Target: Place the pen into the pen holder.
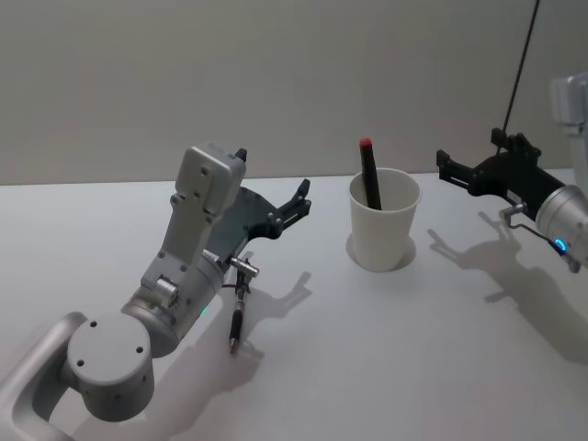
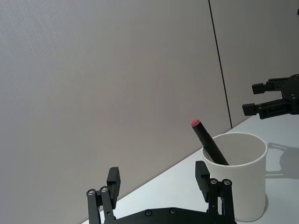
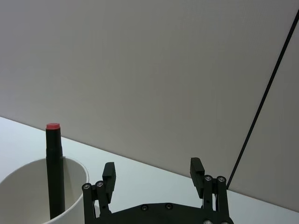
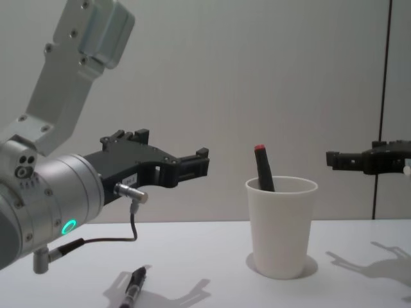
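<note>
Below the open, empty left pincer (image 1: 296, 202), a black pen (image 1: 237, 317) lies on the surface (image 1: 413, 367). Ahead of its tips, the white paper cup (image 1: 381, 230) holds a red-capped pen (image 1: 369, 175). The next move is probably to descend and grasp. The right pincer (image 1: 444, 167) hangs open and empty.

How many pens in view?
2. One red-tipped black pen stands tilted in the pen holder; a second pen lies on the table to the holder's left. The holder could hide more.
</note>
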Robot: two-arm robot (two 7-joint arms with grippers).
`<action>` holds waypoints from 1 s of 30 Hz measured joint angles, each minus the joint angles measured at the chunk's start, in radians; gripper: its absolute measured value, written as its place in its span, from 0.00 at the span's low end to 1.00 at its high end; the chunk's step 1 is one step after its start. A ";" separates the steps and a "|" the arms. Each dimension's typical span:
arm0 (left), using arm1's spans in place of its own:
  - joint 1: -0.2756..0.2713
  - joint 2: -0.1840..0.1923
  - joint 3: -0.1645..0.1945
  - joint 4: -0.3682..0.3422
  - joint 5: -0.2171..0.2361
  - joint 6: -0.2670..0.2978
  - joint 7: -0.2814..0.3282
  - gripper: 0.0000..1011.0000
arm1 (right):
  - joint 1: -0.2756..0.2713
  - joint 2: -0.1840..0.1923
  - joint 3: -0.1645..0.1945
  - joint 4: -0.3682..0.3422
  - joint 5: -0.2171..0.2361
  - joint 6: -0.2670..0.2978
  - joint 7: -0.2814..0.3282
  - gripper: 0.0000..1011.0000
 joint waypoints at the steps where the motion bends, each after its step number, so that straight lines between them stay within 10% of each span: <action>1: 0.000 0.000 0.000 0.000 0.000 0.000 0.000 0.99 | 0.000 0.000 0.000 0.000 0.000 0.000 0.000 0.99; 30: 0.001 0.001 -0.001 -0.002 0.000 0.004 0.000 0.99 | 0.000 0.001 0.000 0.000 0.000 0.003 0.000 0.99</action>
